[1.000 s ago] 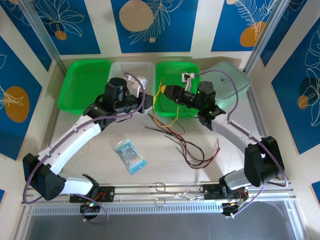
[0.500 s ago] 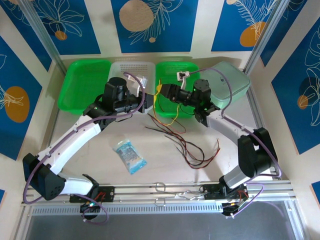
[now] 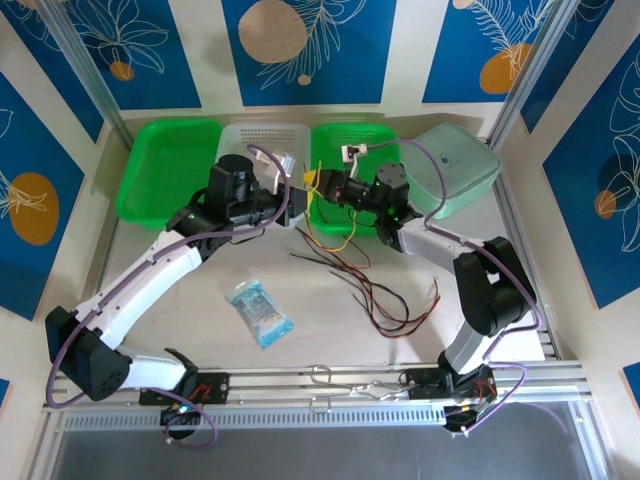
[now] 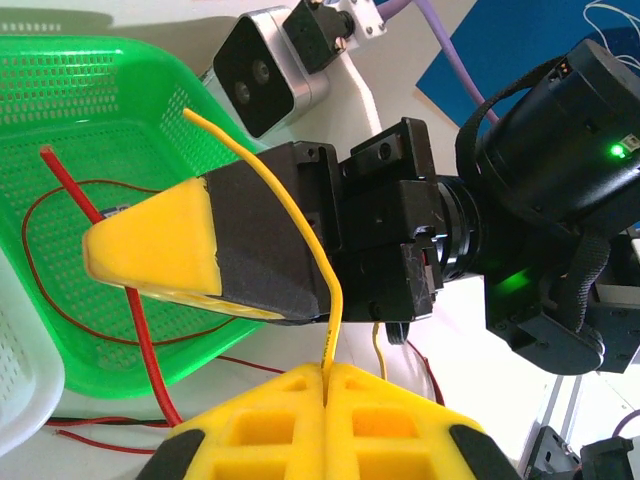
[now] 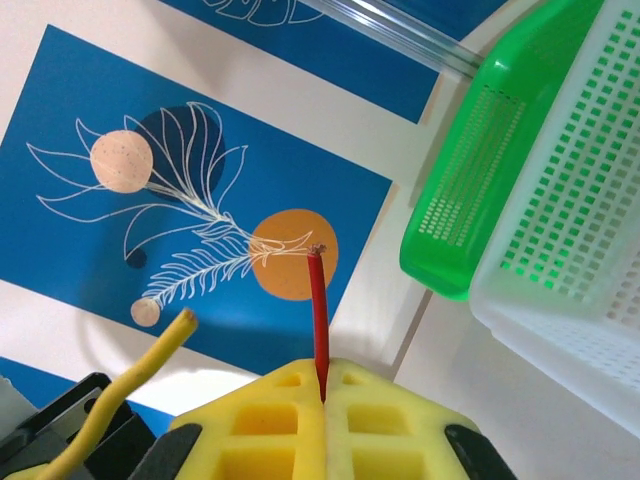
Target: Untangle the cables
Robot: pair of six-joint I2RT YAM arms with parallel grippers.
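Right gripper (image 5: pixel 323 395) leftward — tight on red cable (image 5: pixel 318 320)

The green basket (image 4: pixel 90 110) is glossy perforated plastic. The 2 pads (image 4: pixel 260 430) of the left gripper (image 4: pixel 327 372) look like moulded rubber. The red cable (image 4: pixel 140 335) and yellow cable (image 4: pixel 332 320) have smooth insulation.

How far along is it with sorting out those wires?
Nothing looks finished yet. In hand: the left gripper pinches a yellow cable, the right gripper a red cable, by the green basket. Left: dark and red cables lie crossed on the table.
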